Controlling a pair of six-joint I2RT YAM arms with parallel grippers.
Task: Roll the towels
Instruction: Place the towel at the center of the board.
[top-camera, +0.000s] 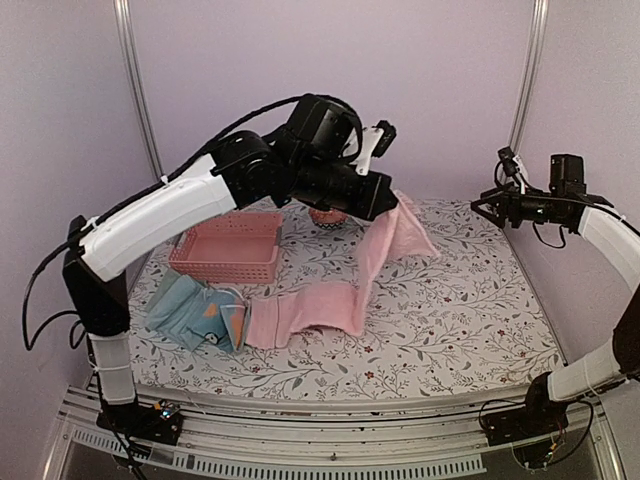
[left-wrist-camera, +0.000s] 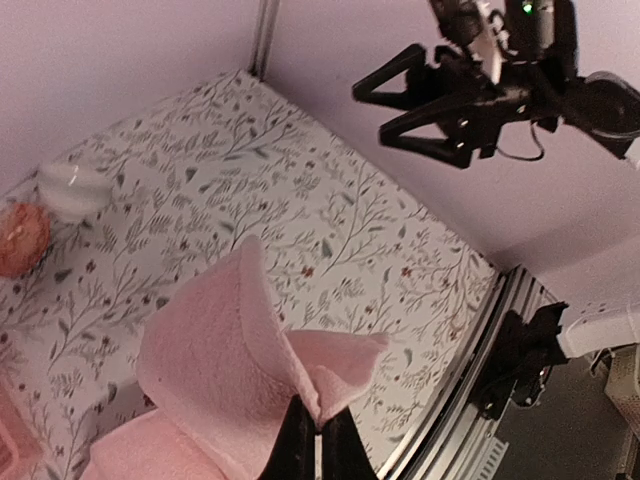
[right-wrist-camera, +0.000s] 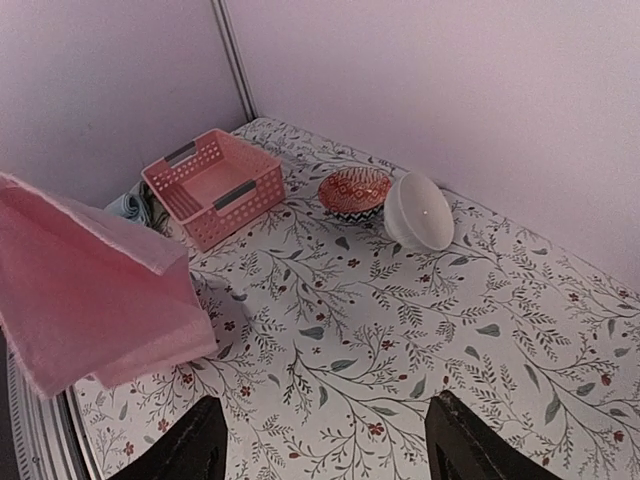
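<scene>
Where the floral bench (top-camera: 450, 320) spreads below both arms, the pink towel (top-camera: 320, 305) hangs in a long drape. Its upper corner is pinched tight in my left end effector (left-wrist-camera: 316, 445), raised above mid-bench; its lower end lies on the bench. Pink basket (top-camera: 225, 268) at left rear. Blue patterned towel (top-camera: 222, 320) bunched at left front, touching the pink. My right end effector (left-wrist-camera: 368, 115) hangs high at right, jaws wide, empty. Orange bowl (right-wrist-camera: 355, 192) touching white bowl (right-wrist-camera: 420, 212), rear.

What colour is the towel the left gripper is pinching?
Plain pink, no pattern. The towel shows best in the left wrist view, clamped by the left gripper.
</scene>
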